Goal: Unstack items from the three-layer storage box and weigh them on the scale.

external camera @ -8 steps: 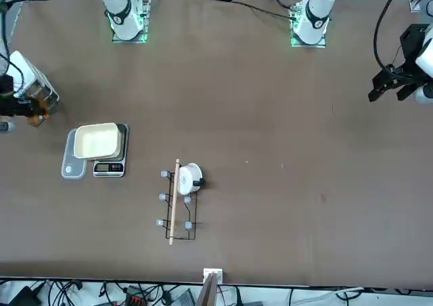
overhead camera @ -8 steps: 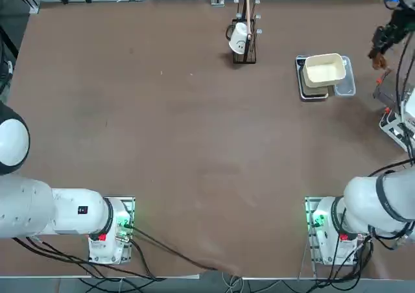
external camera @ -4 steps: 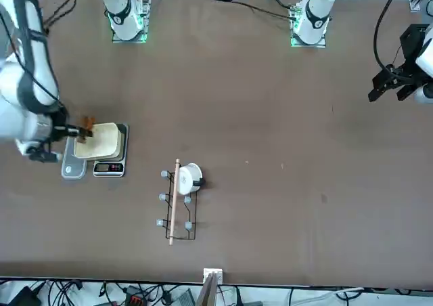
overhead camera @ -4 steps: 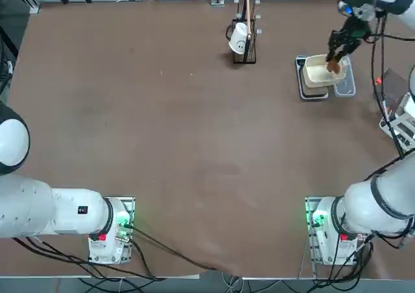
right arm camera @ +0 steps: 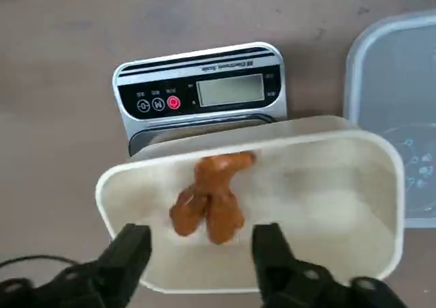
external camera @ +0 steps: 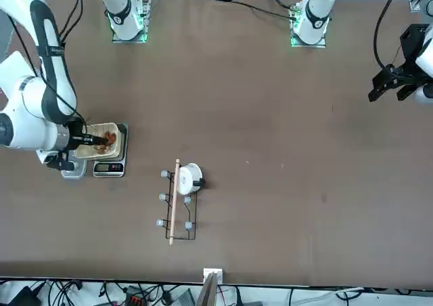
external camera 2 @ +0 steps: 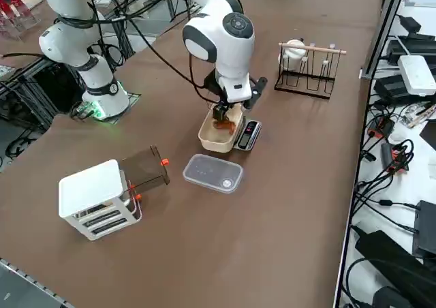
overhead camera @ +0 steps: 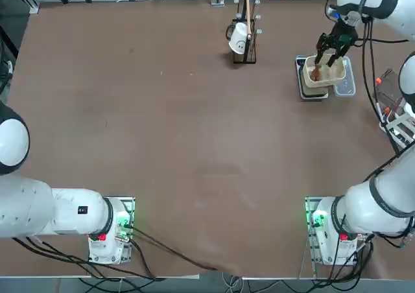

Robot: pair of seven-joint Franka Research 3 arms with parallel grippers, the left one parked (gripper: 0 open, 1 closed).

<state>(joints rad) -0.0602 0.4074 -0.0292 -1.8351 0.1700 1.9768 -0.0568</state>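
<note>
Scale [right arm camera: 197, 93] on the brown bench [overhead camera: 194, 131], near the far right part in the top view, with its display panel poking out from under a cream tub [right arm camera: 340, 185] set on its platform; brown lumpy item [right arm camera: 208, 199] lying loose inside that tub, touching neither finger; right tool [right arm camera: 201, 253] poised just above the tub's near rim, fingers [right arm camera: 129, 250] spread apart, nothing clamped between them; same tool [overhead camera: 329, 52] seen from overhead hanging over the tub, arm reaching in from the bench's right edge; clear plastic tray [external camera 2: 212, 173] flat on the bench just beside the tub and scale, on the side away from the dark wire stand [external camera 2: 308, 68]; white cup [external camera 2: 295, 49] hung on that stand, well apart from the scale; three-layer storage box [external camera 2: 95, 197], white-framed with grey shelves and small red-orange parts, near the bench's right edge in the top view, apart from the tray, with a dark translucent flap [external camera 2: 144, 170] raised at its side; pale cream item not discernible in any view.
</note>
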